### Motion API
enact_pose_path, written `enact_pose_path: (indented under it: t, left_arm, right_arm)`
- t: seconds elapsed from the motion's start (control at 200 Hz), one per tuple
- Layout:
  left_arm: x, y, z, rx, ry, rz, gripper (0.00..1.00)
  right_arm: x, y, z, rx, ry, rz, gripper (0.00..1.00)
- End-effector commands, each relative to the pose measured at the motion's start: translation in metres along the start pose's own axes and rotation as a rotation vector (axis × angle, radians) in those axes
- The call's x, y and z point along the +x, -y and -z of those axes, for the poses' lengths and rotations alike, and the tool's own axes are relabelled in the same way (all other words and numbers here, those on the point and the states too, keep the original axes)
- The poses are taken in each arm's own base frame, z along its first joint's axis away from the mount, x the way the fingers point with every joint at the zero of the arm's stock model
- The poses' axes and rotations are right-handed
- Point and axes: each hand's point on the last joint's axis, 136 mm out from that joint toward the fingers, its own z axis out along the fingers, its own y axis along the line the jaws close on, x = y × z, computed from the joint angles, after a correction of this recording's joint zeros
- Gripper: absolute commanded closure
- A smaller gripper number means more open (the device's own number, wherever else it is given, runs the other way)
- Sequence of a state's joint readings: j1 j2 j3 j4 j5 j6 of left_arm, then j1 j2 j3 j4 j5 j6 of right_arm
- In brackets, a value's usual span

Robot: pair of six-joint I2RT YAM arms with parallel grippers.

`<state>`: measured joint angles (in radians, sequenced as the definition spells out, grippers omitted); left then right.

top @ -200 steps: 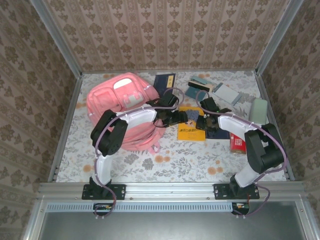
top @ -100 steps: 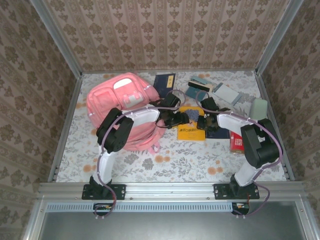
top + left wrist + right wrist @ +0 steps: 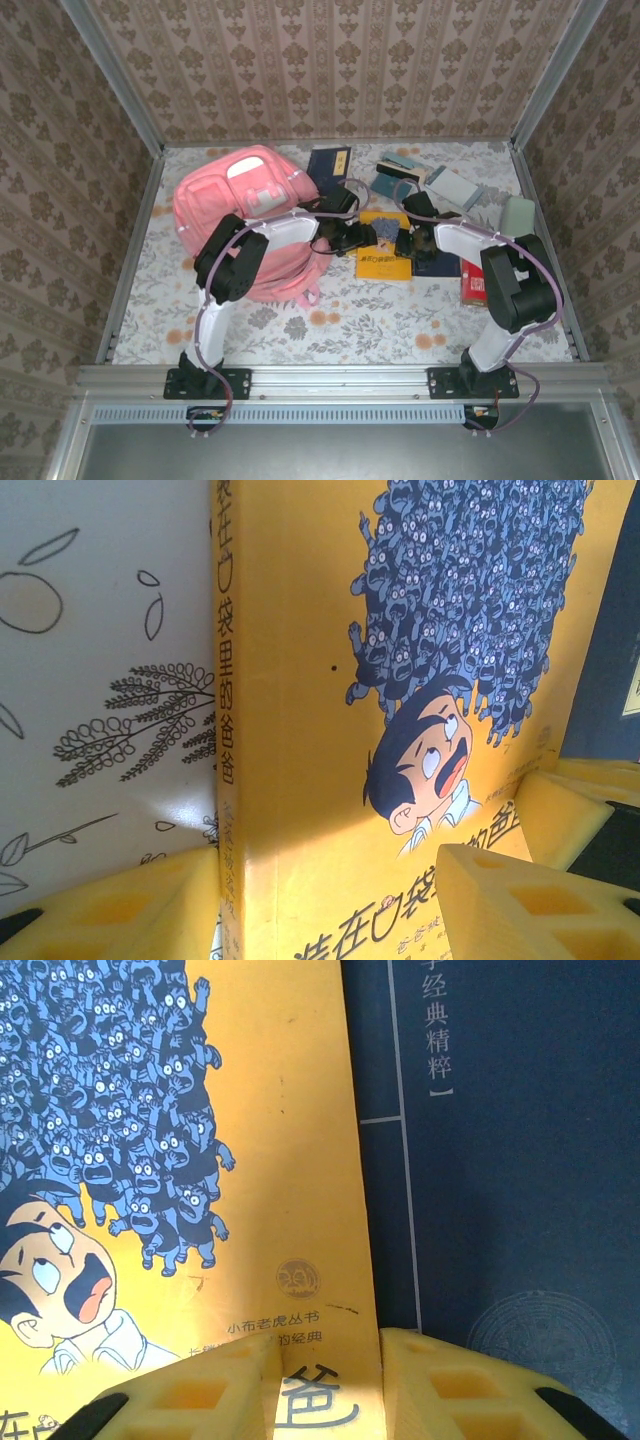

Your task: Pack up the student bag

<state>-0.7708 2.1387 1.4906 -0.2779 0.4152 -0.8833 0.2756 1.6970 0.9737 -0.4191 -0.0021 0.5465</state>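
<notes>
Top view: the student bag (image 3: 235, 215) lies at the left rear of the table (image 3: 330, 320), pink, front pockets up; I cannot tell whether its mouth is open. Nothing seen going into it. Loose books (image 3: 440, 183) and other small items lie across the right rear. Both arms meet over a yellow book (image 3: 385, 262) just right of the bag, the left gripper (image 3: 365, 237) at its left edge and the right gripper (image 3: 402, 243) at its right. Left wrist view: left gripper (image 3: 330, 880) jaws apart, one pad over the flowered cloth (image 3: 100, 680), the other over the cover, spine between them. Right wrist view: right gripper (image 3: 325, 1380) jaws close together, a narrow gap over the cover beside a dark blue book (image 3: 500, 1160); cannot tell if they pinch. Judgement: packing barely begun, and this book not yet lifted.
</notes>
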Motion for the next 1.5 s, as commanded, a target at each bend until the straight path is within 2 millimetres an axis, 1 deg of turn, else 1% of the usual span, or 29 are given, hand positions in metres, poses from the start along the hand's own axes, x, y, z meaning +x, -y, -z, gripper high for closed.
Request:
enact_pose_path:
  t: [0.0, 0.15, 0.22, 0.3, 0.45, 0.52, 0.555, 0.59, 0.64, 0.725, 0.785, 0.86, 0.925, 0.95, 0.98, 1.075, 1.21, 1.31, 1.34, 1.435, 1.495]
  left_arm:
    - [0.011, 0.003, -0.005, 0.022, -0.027, -0.019, 0.40]
    - [0.008, -0.003, 0.001, -0.022, -0.010, -0.029, 0.40]
    - [0.009, -0.006, 0.002, -0.043, -0.011, -0.032, 0.40]
    - [0.009, -0.007, 0.002, -0.050, -0.012, -0.031, 0.40]
    - [0.010, -0.007, 0.002, -0.058, -0.015, -0.033, 0.40]
    - [0.010, -0.008, 0.002, -0.064, -0.018, -0.034, 0.40]
    - [0.010, -0.008, 0.002, -0.061, -0.020, -0.033, 0.40]
    - [0.011, -0.008, 0.000, -0.056, -0.025, -0.031, 0.40]
    - [0.012, -0.004, -0.002, -0.035, -0.031, -0.028, 0.40]
    - [0.010, 0.007, -0.003, 0.041, -0.025, -0.021, 0.40]
    - [0.005, 0.022, -0.002, 0.143, -0.010, -0.021, 0.41]
    - [0.001, 0.041, 0.005, 0.272, 0.006, -0.013, 0.42]
    - [-0.002, 0.048, 0.011, 0.332, 0.023, -0.006, 0.44]
    - [-0.003, 0.047, 0.012, 0.336, 0.028, -0.004, 0.45]
    - [-0.003, 0.047, 0.015, 0.336, 0.033, -0.010, 0.46]
    - [-0.003, 0.041, 0.019, 0.304, 0.033, -0.027, 0.56]
    - [-0.005, 0.039, 0.025, 0.299, 0.040, -0.030, 0.75]
    - [-0.010, 0.045, 0.036, 0.312, 0.060, -0.045, 0.86]
    - [-0.011, 0.048, 0.041, 0.319, 0.069, -0.052, 0.88]
    - [-0.017, 0.060, 0.061, 0.351, 0.099, -0.075, 1.00]
    - [-0.020, 0.068, 0.076, 0.373, 0.121, -0.089, 1.00]
  right_arm:
    - [0.001, -0.012, 0.012, -0.037, -0.025, 0.004, 0.64]
    - [-0.012, -0.008, 0.027, 0.002, 0.026, 0.009, 0.61]
    - [-0.014, -0.005, 0.028, 0.015, 0.034, 0.009, 0.60]
    - [-0.011, -0.002, 0.021, 0.020, 0.015, 0.000, 0.61]
    - [0.004, 0.001, -0.003, 0.029, -0.063, -0.012, 0.62]
    - [0.011, 0.001, -0.010, 0.029, -0.098, -0.016, 0.63]
    - [0.011, -0.003, -0.010, 0.022, -0.095, -0.001, 0.65]
    - [0.012, -0.010, -0.011, -0.016, -0.105, 0.001, 0.69]
    - [0.015, -0.019, -0.012, -0.066, -0.123, -0.004, 0.72]
    - [0.020, -0.032, -0.013, -0.103, -0.143, 0.007, 0.74]
    - [0.024, -0.040, -0.015, -0.116, -0.157, 0.018, 0.74]
    - [0.029, -0.046, -0.017, -0.119, -0.169, 0.027, 0.74]
    - [0.031, -0.047, -0.019, -0.116, -0.170, 0.027, 0.73]
    - [0.031, -0.046, -0.019, -0.114, -0.170, 0.025, 0.73]
    - [0.032, -0.046, -0.019, -0.112, -0.171, 0.025, 0.73]
    - [0.031, -0.044, -0.019, -0.101, -0.165, 0.029, 0.73]
    - [0.025, -0.046, -0.012, -0.110, -0.143, 0.033, 0.70]
    - [0.013, -0.052, 0.003, -0.146, -0.094, 0.034, 0.64]
    - [0.009, -0.054, 0.009, -0.163, -0.076, 0.031, 0.61]
    - [-0.006, -0.064, 0.031, -0.235, -0.010, 0.021, 0.51]
    - [-0.015, -0.070, 0.045, -0.294, 0.028, 0.009, 0.47]
